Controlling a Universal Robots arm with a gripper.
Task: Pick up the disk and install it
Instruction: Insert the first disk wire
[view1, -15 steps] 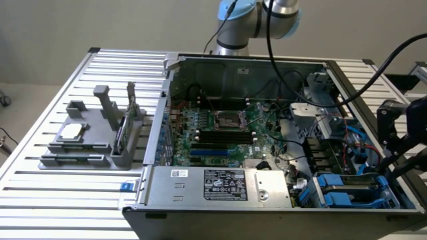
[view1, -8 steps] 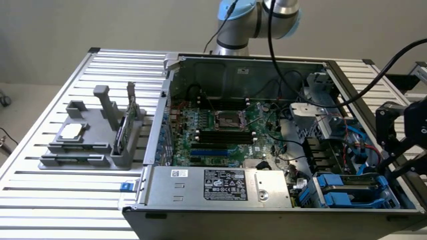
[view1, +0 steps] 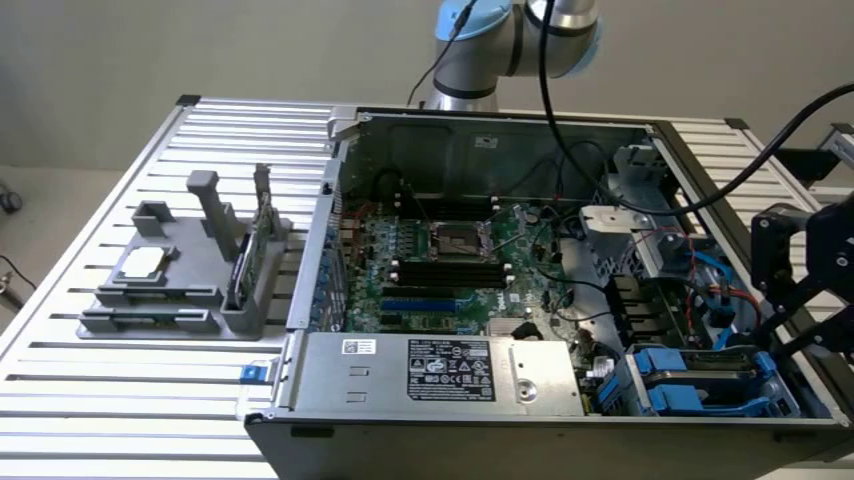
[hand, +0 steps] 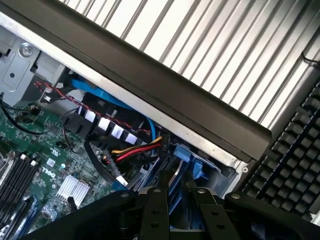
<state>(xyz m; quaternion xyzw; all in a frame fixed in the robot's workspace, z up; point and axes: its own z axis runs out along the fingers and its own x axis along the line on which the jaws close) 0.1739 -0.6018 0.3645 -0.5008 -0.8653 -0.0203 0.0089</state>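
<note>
The disk (view1: 697, 372), with blue side rails, lies flat in the drive bay at the near corner of the open computer case (view1: 350, 180), on the exterior view's right. In the wrist view its blue rails (hand: 181, 154) show just beyond my fingers (hand: 155, 210). My black gripper (view1: 798, 335) hangs over the case's wall on that side, slightly above the bay and beside it. In the wrist view the gripper (hand: 177, 200) has its fingers a little apart, with blue plastic visible through the gap.
Inside the case are the motherboard (view1: 454, 270), a grey power-supply box (view1: 441, 370) at the front, and red, yellow and blue cables (hand: 137, 150) by the bay. A grey fixture (view1: 174, 290) with a small chip stands on the slatted table (view1: 160, 420). A black keyboard (hand: 295, 155) lies outside the case.
</note>
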